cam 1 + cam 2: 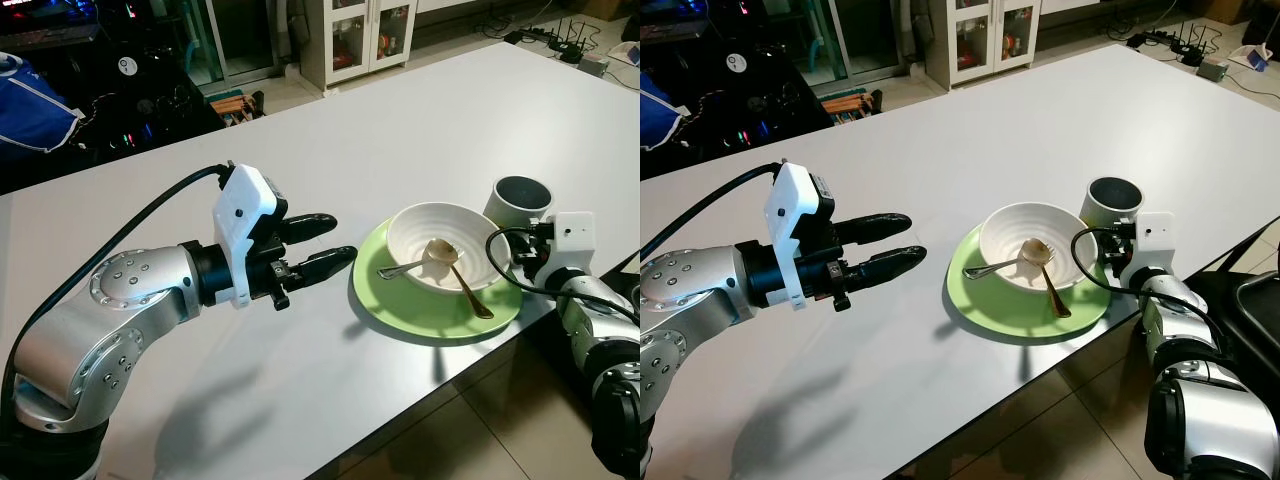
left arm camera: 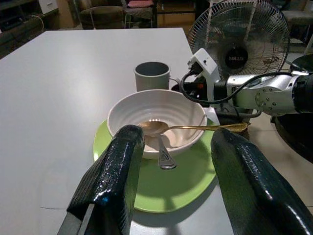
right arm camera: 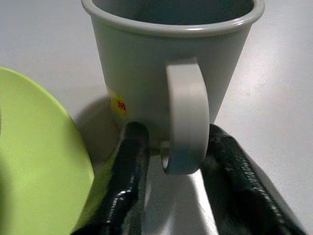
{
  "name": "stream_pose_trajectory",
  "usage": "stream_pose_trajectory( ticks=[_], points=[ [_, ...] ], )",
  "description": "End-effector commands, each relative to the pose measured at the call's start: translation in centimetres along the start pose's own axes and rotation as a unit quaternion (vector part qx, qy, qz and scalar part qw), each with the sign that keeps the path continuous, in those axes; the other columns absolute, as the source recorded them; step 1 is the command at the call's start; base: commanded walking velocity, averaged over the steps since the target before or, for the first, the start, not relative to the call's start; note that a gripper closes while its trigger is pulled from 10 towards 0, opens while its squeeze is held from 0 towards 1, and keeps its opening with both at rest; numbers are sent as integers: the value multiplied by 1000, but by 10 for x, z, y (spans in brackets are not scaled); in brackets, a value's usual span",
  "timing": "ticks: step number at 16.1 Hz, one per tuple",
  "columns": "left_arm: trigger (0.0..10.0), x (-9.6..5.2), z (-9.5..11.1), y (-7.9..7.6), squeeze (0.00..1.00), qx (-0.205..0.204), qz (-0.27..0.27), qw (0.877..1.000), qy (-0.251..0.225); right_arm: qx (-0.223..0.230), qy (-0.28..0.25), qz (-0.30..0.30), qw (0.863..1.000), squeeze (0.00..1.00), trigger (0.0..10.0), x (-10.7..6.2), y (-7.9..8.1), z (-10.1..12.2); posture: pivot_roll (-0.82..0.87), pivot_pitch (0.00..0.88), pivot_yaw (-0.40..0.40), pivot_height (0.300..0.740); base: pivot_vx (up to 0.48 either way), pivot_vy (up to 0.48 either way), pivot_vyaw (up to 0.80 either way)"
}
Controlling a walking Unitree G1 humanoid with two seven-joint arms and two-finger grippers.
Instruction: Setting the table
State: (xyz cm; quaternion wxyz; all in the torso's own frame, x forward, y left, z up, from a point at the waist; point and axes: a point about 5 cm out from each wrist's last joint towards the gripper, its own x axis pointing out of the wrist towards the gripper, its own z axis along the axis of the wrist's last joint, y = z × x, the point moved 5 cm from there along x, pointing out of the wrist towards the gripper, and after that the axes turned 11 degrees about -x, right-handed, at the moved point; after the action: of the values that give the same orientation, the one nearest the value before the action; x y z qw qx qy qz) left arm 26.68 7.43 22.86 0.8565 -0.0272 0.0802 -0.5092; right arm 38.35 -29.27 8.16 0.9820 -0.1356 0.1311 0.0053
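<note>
A white bowl (image 1: 415,232) sits on a green plate (image 1: 376,294) near the white table's (image 1: 400,130) front edge. Inside the bowl lie a gold spoon (image 1: 462,277) and a silver utensil (image 1: 400,270). Just behind and right of the plate stands a grey mug (image 1: 522,198). My left gripper (image 1: 343,236) hovers open over the table left of the plate, pointing at it, with nothing in it. My right gripper (image 3: 177,129) is at the mug's handle (image 3: 186,112), open, with one finger on each side of it.
The table's front edge (image 1: 440,385) runs diagonally just below the plate, with tiled floor beyond. A floor fan (image 2: 239,34) stands past the table's right side. A glass-door cabinet (image 1: 365,35) and dark clutter with a blue bag (image 1: 30,105) lie behind the table.
</note>
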Motion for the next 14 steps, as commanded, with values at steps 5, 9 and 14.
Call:
stream_pose_trajectory(
  ticks=[5, 9, 14],
  points=[
    [10000, 3, 1, -6, 0, 4, -13, 1000, 1, 29, -17, 6, 999, 1000, 10000, -5, -6, -2, 157, 20, 77, 740, 0, 0, 0],
    [10000, 6, -1, -8, 0, 3, -19, 1000, 4, 39, -29, 7, 999, 1000, 10000, -8, -9, -1, 145, 16, 79, 740, 0, 0, 0],
    [10000, 8, -1, -7, 0, 6, -21, 1000, 2, 61, -43, 29, 997, 1000, 10000, -10, -8, 0, 135, 1, 67, 740, 0, 0, 0]
  ],
)
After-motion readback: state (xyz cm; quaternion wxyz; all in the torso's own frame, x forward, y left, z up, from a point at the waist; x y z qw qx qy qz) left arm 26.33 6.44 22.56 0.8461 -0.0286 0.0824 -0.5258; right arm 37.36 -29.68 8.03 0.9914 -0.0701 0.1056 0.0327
